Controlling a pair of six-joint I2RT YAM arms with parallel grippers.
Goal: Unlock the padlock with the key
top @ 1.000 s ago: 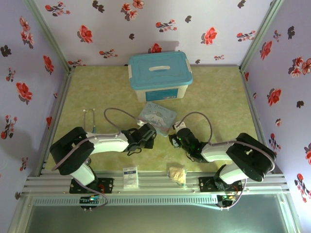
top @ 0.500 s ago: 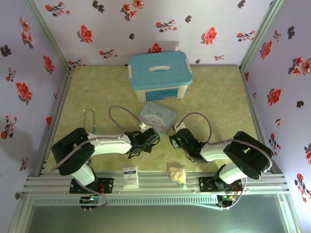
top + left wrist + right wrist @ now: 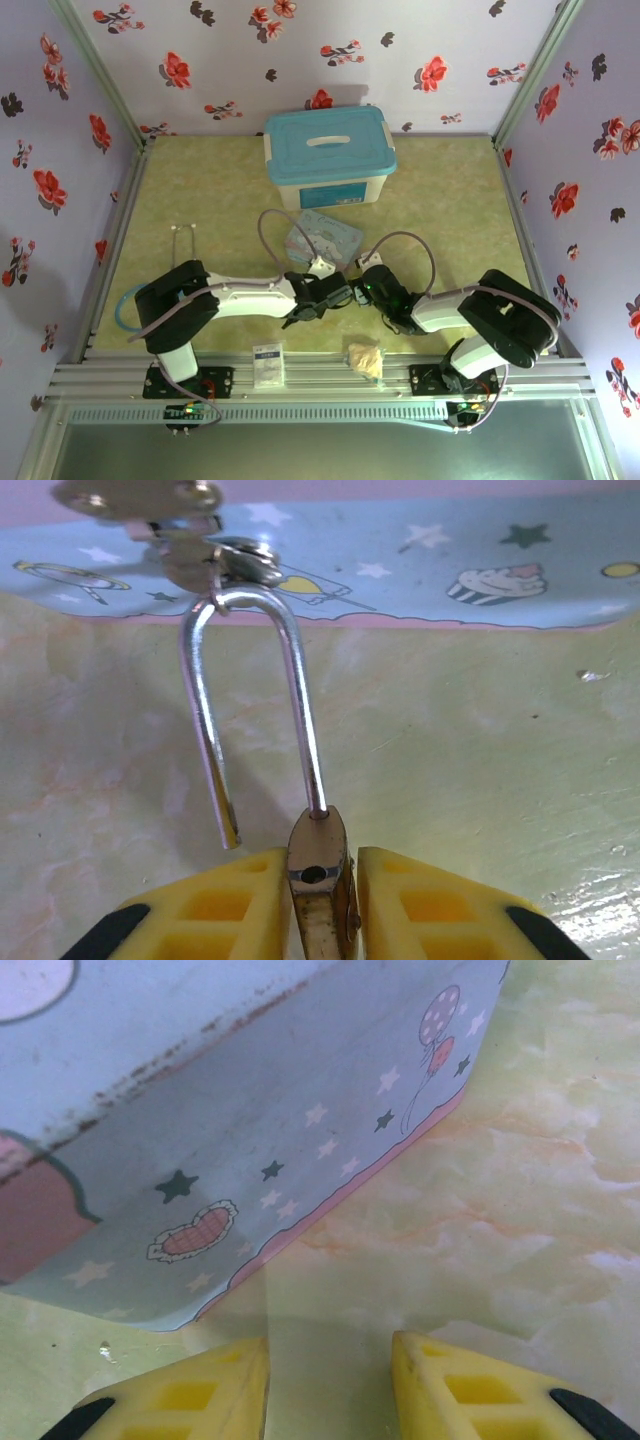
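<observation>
So, our left hand pinches the tiny brass padlock, silver shackle popped; our right hand hangs part-open beside the blue tin.

Around me: lavender walls, red and dark flower print, three sides; yellow-green marbled table; aluminium rails along its near edge.

Desk: pale green, marbled surface, enclosed by lilac walls printed with red flowers. Storage box: white, teal lid with handle, at the far middle. Cartoon tin: light blue with stars, lying flat nearer than the box. White card and beige lumpy wad: at the near edge, apart from each other.
</observation>
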